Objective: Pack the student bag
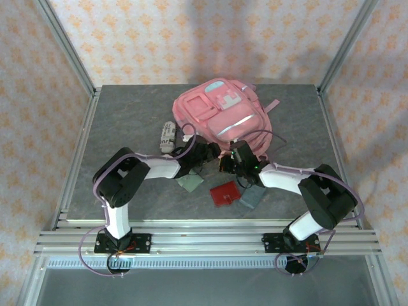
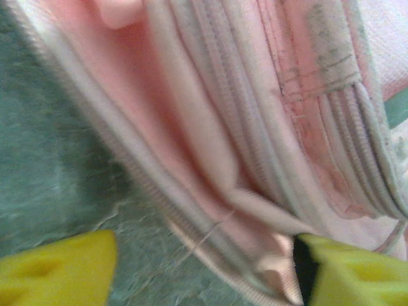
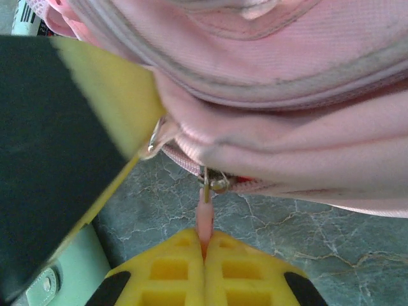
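We see the student bag (image 1: 220, 115) far-centre on the surface (image 1: 127, 127); the right gripper (image 3: 205, 252) pinches its pink zip pull (image 3: 204, 220) in closed jaws; the left gripper (image 2: 204, 271) holds its jaws apart at the bag's near edge.

Lab booth: aluminium frame (image 1: 204, 241), patterned walls (image 1: 191, 38)

You have bare tabletop (image 1: 121, 121) down the left of the frame and across the right side past the bag (image 1: 220, 118), which fills the upper centre. A rolled bundle (image 1: 167, 136) lies just beside its left edge. At the bag's lower edge the left gripper (image 2: 204, 274), jaws apart, crowds the right gripper (image 3: 204, 245), pinched on the zip pull (image 3: 204, 217). Under the arms, a green pouch (image 1: 190, 183), red booklet (image 1: 225, 192) and grey pouch (image 1: 252, 196) block the lower centre.
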